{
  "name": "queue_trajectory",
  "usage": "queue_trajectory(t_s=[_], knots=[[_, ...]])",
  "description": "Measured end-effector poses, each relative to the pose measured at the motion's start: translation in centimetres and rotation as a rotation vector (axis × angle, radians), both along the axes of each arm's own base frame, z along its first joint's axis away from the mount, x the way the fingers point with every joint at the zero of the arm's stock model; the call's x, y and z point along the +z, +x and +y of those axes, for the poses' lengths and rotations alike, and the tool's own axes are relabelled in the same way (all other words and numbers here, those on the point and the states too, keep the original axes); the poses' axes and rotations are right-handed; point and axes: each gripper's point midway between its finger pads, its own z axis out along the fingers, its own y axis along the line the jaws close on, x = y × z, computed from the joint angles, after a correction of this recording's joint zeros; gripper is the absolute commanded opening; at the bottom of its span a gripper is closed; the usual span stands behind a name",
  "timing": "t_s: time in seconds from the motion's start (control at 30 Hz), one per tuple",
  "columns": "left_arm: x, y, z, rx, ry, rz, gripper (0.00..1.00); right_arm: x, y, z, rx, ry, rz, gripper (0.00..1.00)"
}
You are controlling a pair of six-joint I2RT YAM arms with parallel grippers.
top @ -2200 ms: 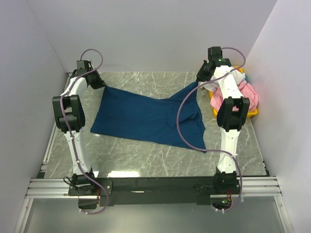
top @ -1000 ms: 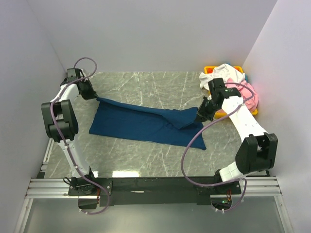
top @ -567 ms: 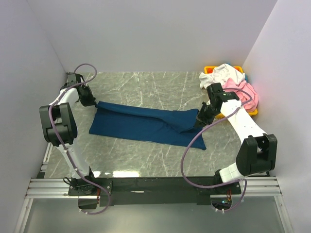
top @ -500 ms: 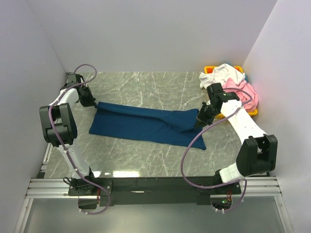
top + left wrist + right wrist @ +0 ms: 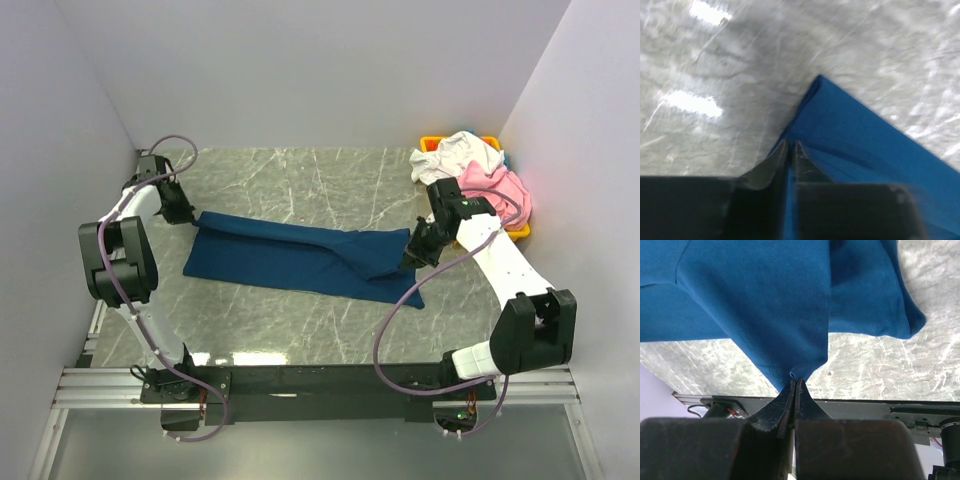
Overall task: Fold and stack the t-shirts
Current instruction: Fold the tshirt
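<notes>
The dark navy t-shirt lies across the middle of the table as a long band, its far edge folded over toward the near side. My left gripper is shut on its left corner, low at the table. The left wrist view shows blue cloth pinched between the almost closed fingertips of that gripper. My right gripper is shut on the right corner. In the right wrist view the cloth hangs bunched from the right gripper. A white t-shirt and a pink t-shirt lie crumpled at the back right.
The yellow bin holding the white and pink shirts sits in the back right corner against the wall. White walls close in the table on the left, back and right. Purple cables loop from both arms, the right one crossing the shirt's near right corner.
Both grippers have drawn the shirt's far edge from the back of the table toward the near side and down, narrowing the spread shirt into a folded band. Over the last second they sank slightly.
</notes>
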Motion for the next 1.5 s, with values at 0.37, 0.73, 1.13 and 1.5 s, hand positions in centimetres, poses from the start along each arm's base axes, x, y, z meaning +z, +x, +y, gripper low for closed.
queue_trajectory(t_s=[0.37, 0.73, 1.13, 1.5], knots=[[-1.0, -1.2, 1.2, 0.064, 0.028, 0.045, 0.68, -2.9, 1.3, -2.4, 0.061, -0.244, 0.005, 0.49], [0.2, -0.7, -0.3, 0.044, 0.014, 0.006, 0.7, 0.6, 4.8, 9.8, 0.524, -0.152, -0.303, 0.44], [1.0, -0.6, -0.4, 0.036, 0.01, -0.011, 0.7, -9.4, 1.1, 11.5, 0.723, -0.206, -0.049, 0.42], [1.3, -0.7, -0.7, 0.029, 0.0, -0.02, 0.71, -11.2, 2.0, 7.6, 0.633, -0.353, -0.024, 0.42]])
